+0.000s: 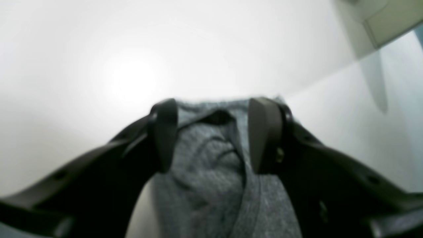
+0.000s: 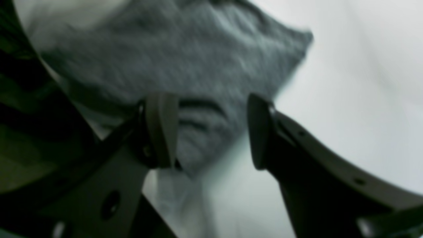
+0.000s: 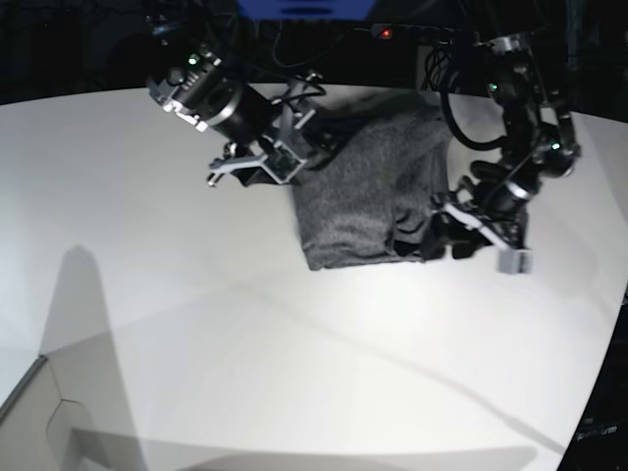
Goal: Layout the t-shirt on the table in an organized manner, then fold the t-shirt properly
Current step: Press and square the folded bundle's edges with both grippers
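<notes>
T-shirt (image 3: 368, 191) lies bunched on the table (image 3: 177, 324), upper centre-right of base frame. Left gripper (image 1: 211, 132) fingers spread wide, grey cloth between them; right gripper (image 2: 211, 129) fingers wide too, over the shirt's edge.

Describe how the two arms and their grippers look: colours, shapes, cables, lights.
Both arms are black with metal-grey joint housings, trailing black cables. A small green light glows on each arm. The left gripper and right gripper each have two dark curved fingers ending in flat, wedge-shaped pads, with small holes along the finger bodies.
</notes>
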Motion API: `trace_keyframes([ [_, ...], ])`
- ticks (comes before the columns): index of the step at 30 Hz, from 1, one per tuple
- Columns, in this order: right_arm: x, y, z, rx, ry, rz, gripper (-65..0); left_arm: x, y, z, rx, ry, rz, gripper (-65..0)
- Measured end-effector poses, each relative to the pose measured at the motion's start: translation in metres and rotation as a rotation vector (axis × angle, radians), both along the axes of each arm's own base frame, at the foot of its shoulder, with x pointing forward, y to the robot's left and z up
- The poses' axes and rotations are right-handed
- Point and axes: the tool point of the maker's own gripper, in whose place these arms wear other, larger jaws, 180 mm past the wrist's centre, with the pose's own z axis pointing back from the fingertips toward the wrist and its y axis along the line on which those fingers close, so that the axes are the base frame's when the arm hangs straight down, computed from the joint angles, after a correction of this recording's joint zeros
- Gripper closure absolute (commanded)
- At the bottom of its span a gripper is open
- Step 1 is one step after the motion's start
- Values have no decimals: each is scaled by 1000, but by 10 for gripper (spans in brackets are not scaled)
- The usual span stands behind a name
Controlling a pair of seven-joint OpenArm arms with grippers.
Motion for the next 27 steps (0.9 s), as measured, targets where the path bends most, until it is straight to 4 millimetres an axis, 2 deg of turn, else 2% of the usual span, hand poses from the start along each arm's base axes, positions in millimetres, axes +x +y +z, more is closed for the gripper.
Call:
trace_keyframes([
  [3,1,-12,-3,-5,5,-36,-338,2,-16,-34,-50,106,-39,-334],
  [6,-1,-23,-8,-22,22,-64,-339,18,-7,-50,-43,144,-15,-334],
  [9,0,-26,-8,-27,19,-72,-339,31,4,-58,1,118,30,-334],
  [13,0,-26,-7,-27,19,-72,-339,35,10,-64,37,102,53,-334],
  [16,0,-26,-8,-27,20,-72,-339,47,11,-53,30,64,59,-334],
  [21,0,-27,-8,-28,22,-73,-338,67,25,-32,52,3,76,-334],
  [24,0,-26,-7,-24,18,-73,-335,70,24,-27,56,0,68,-334],
  [27,6,-25,-3,-24,1,-69,-301,71,36,-17,62,-30,98,-334],
])
